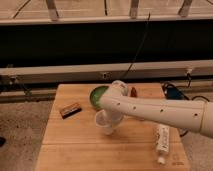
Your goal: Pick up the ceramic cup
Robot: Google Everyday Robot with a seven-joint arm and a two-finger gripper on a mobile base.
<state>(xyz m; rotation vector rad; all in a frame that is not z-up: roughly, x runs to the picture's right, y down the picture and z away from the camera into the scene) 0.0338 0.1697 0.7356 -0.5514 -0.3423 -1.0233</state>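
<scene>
The ceramic cup (pixel 104 123) is small, white and glossy, and is near the middle of the wooden table (pixel 75 150), just in front of the green bowl (pixel 97 96). My white arm reaches in from the right. Its gripper (pixel 112 119) is closed on the cup, mostly hidden behind the wrist. I cannot tell whether the cup rests on the table or is lifted.
A brown bar (pixel 70 109) lies at the left of the table. A white tube (pixel 162 140) lies at the front right. A small red thing (pixel 133 91) is behind the arm. A blue and black object (pixel 172 92) sits at the table's right edge.
</scene>
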